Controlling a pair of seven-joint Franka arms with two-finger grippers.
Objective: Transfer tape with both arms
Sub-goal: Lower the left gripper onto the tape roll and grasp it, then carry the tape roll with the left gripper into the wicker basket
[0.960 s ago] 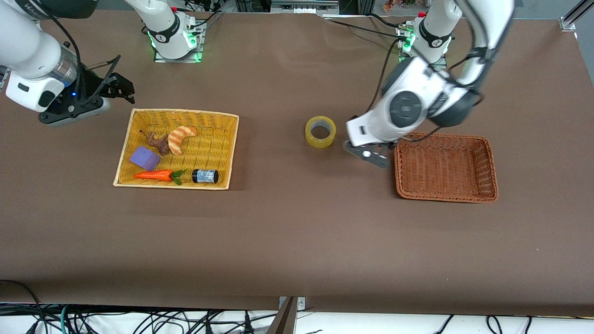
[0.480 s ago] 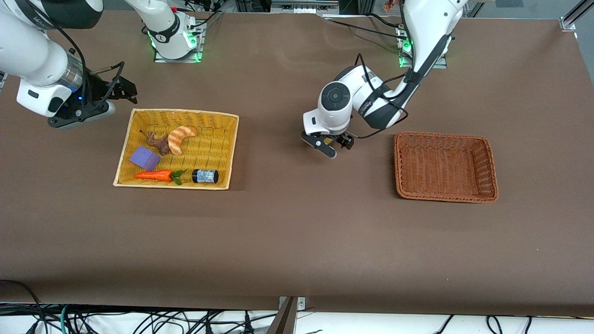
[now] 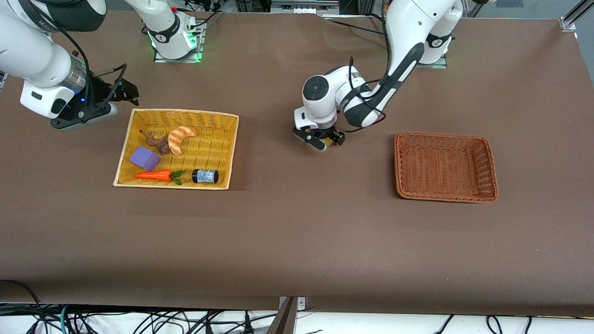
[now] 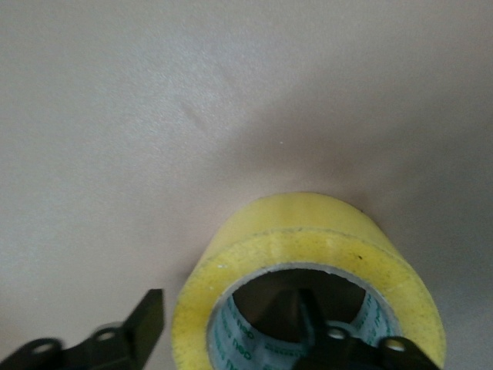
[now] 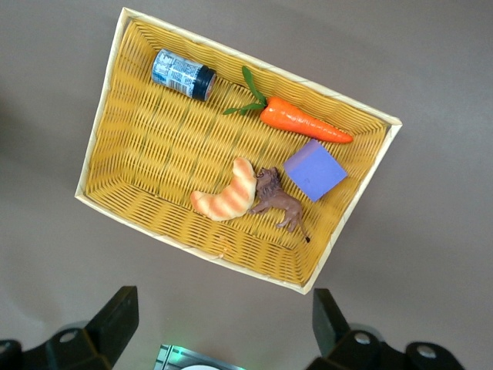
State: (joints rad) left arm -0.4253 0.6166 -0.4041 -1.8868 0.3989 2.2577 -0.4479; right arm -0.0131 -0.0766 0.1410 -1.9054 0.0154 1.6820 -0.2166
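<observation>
The tape (image 4: 308, 231), a yellowish ring with a grey core, lies flat on the brown table between the two baskets. In the front view only a sliver of it (image 3: 328, 140) shows under the left gripper (image 3: 320, 138). The left gripper (image 4: 231, 333) is open and down on the roll. One finger is inside the core and the other is outside the ring wall, with a small gap to it. The right gripper (image 3: 124, 91) is open and empty. It hovers by the yellow basket's (image 3: 181, 112) corner nearest the right arm's base, and its fingers (image 5: 115, 316) are spread wide.
The yellow basket (image 5: 262, 68) holds a small black jar (image 3: 205, 176), a carrot (image 3: 154, 175), a purple block (image 3: 145, 158), a croissant (image 3: 180, 138) and a brown toy animal (image 3: 160, 143). An empty brown wicker basket (image 3: 445, 199) sits toward the left arm's end.
The left arm swung from beside the brown basket over to the tape and came down on it, covering the roll. The right gripper shifted slightly toward the yellow basket.
</observation>
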